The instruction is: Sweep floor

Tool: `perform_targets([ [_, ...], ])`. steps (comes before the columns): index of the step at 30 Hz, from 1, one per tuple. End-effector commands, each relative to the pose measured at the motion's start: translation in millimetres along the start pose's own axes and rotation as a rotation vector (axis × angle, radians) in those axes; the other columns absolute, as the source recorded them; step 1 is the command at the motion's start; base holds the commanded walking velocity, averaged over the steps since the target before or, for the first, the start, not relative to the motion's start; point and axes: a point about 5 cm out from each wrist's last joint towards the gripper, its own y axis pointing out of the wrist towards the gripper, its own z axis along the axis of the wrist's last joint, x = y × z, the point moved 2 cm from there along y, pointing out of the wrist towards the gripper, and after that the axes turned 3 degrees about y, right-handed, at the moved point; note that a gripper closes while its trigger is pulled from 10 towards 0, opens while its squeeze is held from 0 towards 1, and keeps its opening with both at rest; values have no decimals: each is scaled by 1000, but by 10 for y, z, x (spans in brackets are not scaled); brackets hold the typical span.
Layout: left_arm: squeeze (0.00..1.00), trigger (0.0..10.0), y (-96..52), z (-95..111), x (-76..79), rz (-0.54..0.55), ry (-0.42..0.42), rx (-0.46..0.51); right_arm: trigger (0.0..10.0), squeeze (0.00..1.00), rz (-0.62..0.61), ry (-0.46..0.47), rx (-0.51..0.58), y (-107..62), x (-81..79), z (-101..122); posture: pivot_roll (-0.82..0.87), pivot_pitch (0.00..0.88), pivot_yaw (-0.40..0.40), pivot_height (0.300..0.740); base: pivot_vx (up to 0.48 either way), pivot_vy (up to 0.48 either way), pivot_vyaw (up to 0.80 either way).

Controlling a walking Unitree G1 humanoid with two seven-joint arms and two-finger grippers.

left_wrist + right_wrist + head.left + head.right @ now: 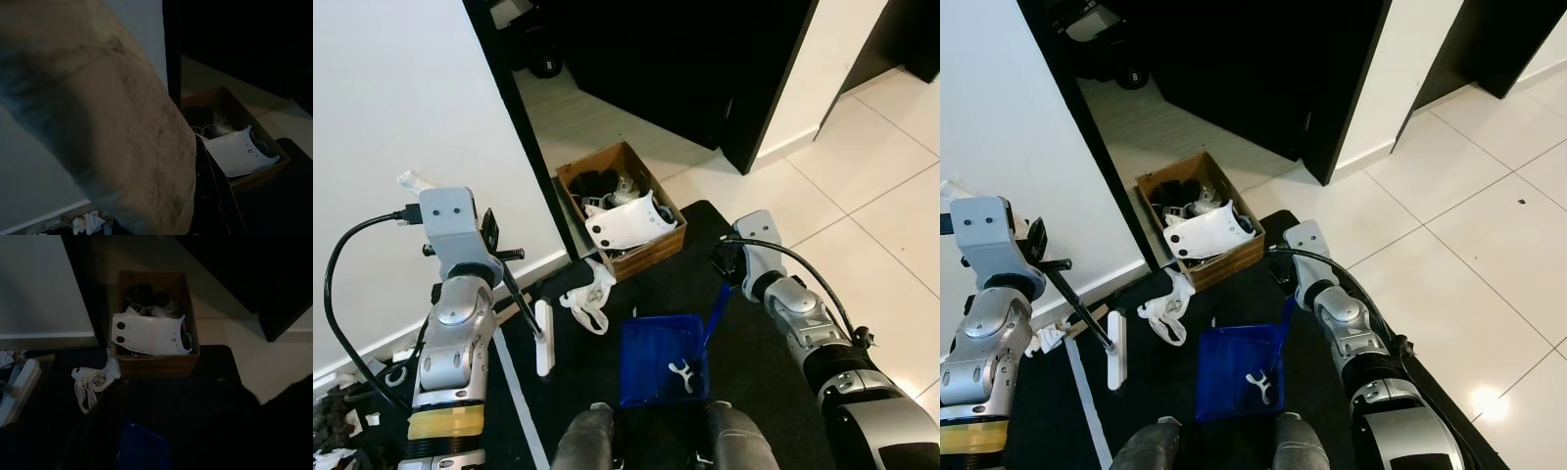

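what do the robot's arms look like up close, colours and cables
Both are jointed silver-grey metal. The left arm has a boxy grey wrist block with two dark dots, a looping black cable and a yellowish band low down. The right arm has a black cable alongside and a glossy black lower segment.

home hallway | tiled floor [891,186] | black doorframe [524,127] | clutter box [619,208]
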Motion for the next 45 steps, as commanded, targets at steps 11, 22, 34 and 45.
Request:
perform_targets([
  [11,0,10000,-66,-108,1,-26,39,-30,10000,1000,-14,95,1,-196,57,-205,35,197,35,740,0,0,0],
  [22,0,10000,-124,-325,-27,-44,127,-91,10000,0,1,244,-136,-477,-72,-625,13,193,33,740,0,0,0],
  [34,0,10000,-396,-832,-295,13,334,-357,10000,0,30,260,-209,-626,-308,-841,21,183,29,740,0,0,0],
  [45,0,10000,-787,-1501,-398,131,244,-624,10000,0,37,199,-199,-774,-301,-958,10,170,23,740,0,0,0],
])
